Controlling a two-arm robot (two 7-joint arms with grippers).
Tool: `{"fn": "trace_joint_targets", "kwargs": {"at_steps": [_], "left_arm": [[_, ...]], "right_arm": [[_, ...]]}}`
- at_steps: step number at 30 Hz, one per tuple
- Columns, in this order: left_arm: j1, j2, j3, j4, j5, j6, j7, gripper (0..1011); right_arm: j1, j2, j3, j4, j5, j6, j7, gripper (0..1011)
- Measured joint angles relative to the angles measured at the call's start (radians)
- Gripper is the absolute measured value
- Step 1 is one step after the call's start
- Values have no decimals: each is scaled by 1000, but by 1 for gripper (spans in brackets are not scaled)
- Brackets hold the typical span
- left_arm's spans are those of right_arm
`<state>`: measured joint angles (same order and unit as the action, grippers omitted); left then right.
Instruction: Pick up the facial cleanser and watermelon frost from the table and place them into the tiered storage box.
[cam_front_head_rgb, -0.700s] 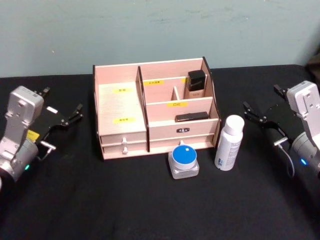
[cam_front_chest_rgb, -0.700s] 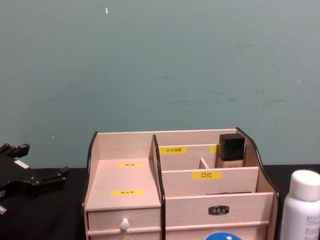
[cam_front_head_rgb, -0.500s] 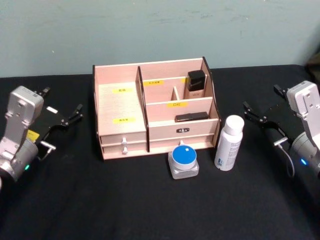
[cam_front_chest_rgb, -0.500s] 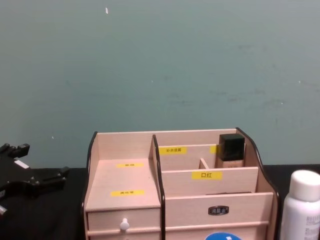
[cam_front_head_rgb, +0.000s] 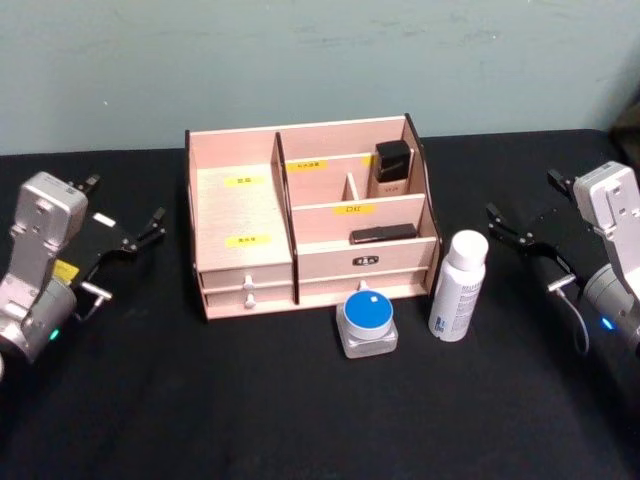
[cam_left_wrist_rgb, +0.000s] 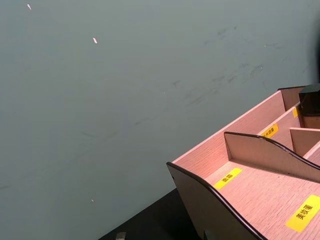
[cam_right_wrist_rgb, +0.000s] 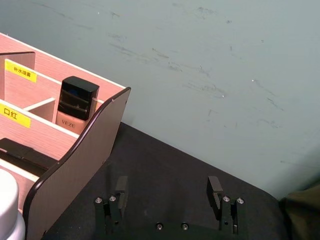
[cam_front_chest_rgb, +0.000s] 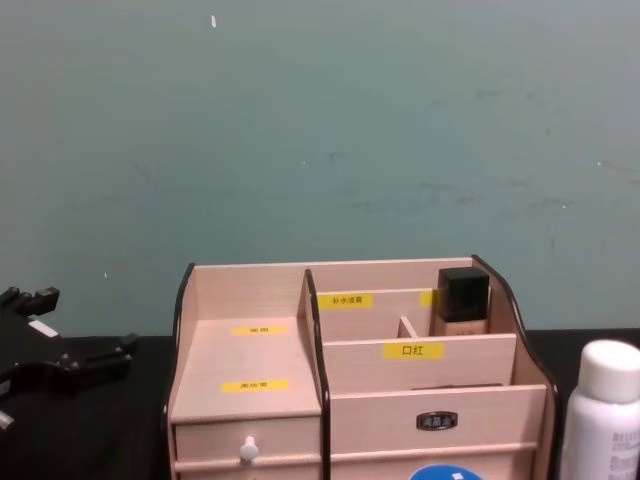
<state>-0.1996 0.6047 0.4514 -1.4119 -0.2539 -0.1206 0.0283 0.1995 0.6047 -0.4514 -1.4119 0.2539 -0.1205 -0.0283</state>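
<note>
The tiered storage box (cam_left_wrist_rgb: 260, 185) shows one corner, its dark curved side edge (cam_left_wrist_rgb: 210, 197) nearest. Yellow labels (cam_left_wrist_rgb: 227, 178) lie on its pale wood. A black-capped bottle (cam_left_wrist_rgb: 310, 100) stands inside, beyond the partitions. Behind rises a teal wall (cam_left_wrist_rgb: 125, 100); black bench (cam_left_wrist_rgb: 150, 222) lies below.

It looks like a staged lab set-up. A black-draped surface (cam_front_head_rgb: 300, 420) stands against a bare, scuffed teal wall (cam_front_head_rgb: 300, 60).

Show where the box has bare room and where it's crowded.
Free: the box's wide left shelf, between left wall and centre divider. Crowded: back-right slot holds a black-capped bottle, the slot before it a dark flat item.
</note>
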Motion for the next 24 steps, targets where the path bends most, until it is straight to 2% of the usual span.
{"fn": "trace_joint_targets", "kwargs": {"at_steps": [24], "left_arm": [[0,0,0,0,0,0,0,1010]], "right_arm": [[0,0,0,0,0,0,0,1002]]}}
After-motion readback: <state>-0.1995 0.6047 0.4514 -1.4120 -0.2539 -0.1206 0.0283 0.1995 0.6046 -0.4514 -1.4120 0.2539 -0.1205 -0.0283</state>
